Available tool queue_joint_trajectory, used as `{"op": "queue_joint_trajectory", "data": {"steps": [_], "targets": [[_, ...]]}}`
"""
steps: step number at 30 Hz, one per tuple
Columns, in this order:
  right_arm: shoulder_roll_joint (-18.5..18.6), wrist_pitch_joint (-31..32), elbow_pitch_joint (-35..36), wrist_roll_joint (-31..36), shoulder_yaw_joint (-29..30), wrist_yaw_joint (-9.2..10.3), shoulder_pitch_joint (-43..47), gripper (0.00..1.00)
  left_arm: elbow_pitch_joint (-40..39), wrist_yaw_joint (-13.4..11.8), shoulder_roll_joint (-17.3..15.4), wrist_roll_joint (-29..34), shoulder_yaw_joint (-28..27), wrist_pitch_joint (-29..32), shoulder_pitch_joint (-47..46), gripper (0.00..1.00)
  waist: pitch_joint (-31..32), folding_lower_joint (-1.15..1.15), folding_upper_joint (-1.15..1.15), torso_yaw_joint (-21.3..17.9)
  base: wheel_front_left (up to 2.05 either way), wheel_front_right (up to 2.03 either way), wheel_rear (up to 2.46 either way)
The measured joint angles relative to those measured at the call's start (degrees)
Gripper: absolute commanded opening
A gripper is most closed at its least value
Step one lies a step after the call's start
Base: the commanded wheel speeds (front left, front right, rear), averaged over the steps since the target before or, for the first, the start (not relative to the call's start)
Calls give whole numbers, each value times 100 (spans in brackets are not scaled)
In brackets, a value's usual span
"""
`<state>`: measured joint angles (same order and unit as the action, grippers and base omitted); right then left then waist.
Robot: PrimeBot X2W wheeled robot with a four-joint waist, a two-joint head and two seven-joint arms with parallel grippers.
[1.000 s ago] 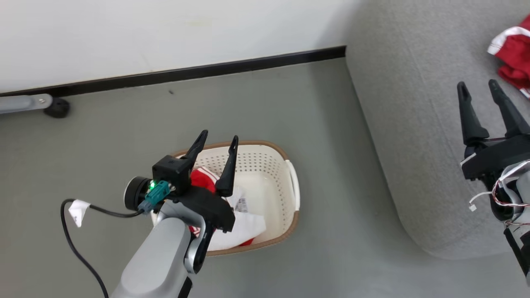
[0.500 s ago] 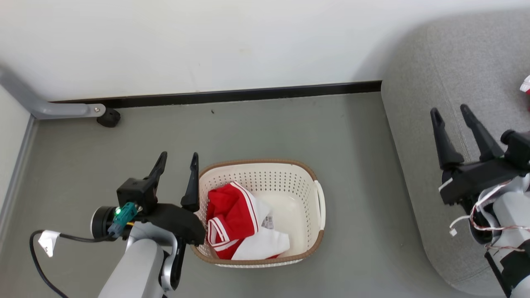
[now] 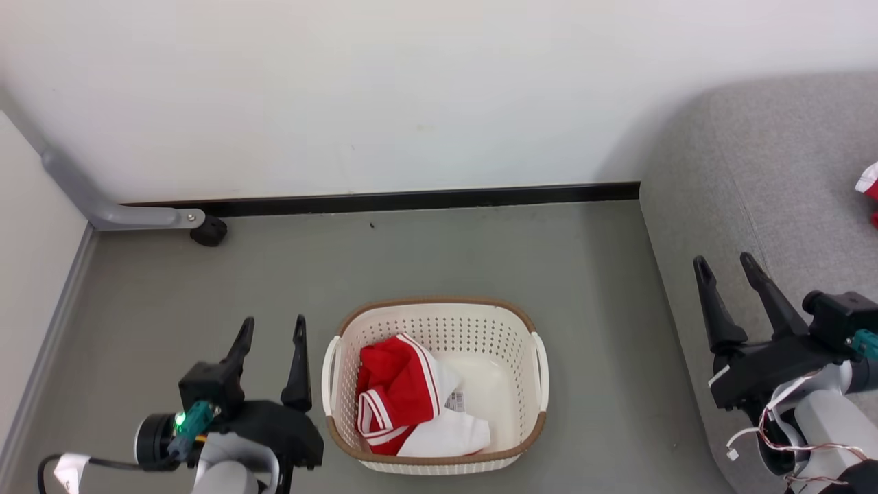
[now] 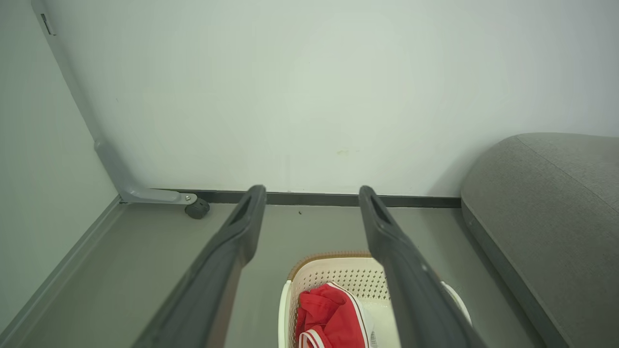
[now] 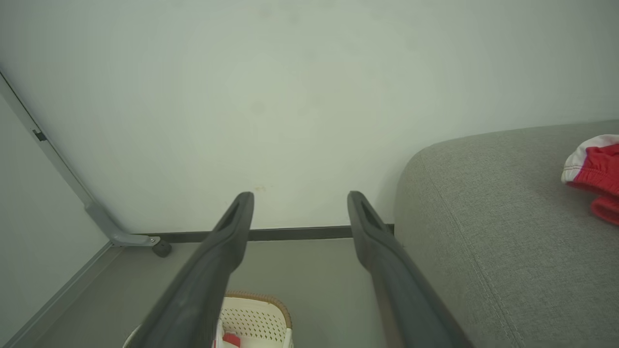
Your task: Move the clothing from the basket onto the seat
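Seat (image 3: 754, 171): grey block filling the 3 o'clock side of the head view. One red-and-white garment (image 5: 595, 169) lies on top, cut off by the frame edge.

Basket (image 3: 439, 302): on the floor (image 3: 480, 254) at 6 o'clock, apart from the seat. Clothing (image 3: 391, 384) heaped in its 8 o'clock half, red above, a white panel toward 5 o'clock. The 3 o'clock half is bare plastic.

Left gripper (image 3: 274, 322): just beside the basket at its 9 o'clock, jaws apart, nothing between them.

Right gripper (image 3: 723, 261): at the seat's near edge, jaws apart, nothing held.

Since a second ago: the camera has swung, so the whole scene sits differently. Relative to the basket, the left gripper was over the heap and is now clear of the rim. The heap is unchanged.

Hard to read: a barcode label (image 3: 455, 401) at the heap's edge; sticker or garment tag, cannot tell. How many garments are in the heap is unclear.
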<state>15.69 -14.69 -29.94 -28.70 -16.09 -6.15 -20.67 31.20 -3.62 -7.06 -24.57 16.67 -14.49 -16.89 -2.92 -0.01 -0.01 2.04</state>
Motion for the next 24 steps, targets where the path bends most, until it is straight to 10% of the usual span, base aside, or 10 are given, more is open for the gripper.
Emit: {"op": "queue_joint_trajectory", "data": {"steps": [24], "targets": [[-199,0,330,383,129,397,788,100,-659,-244,98,404,-705,1,1046,100,291,0,1,-29,0,0,0]]}}
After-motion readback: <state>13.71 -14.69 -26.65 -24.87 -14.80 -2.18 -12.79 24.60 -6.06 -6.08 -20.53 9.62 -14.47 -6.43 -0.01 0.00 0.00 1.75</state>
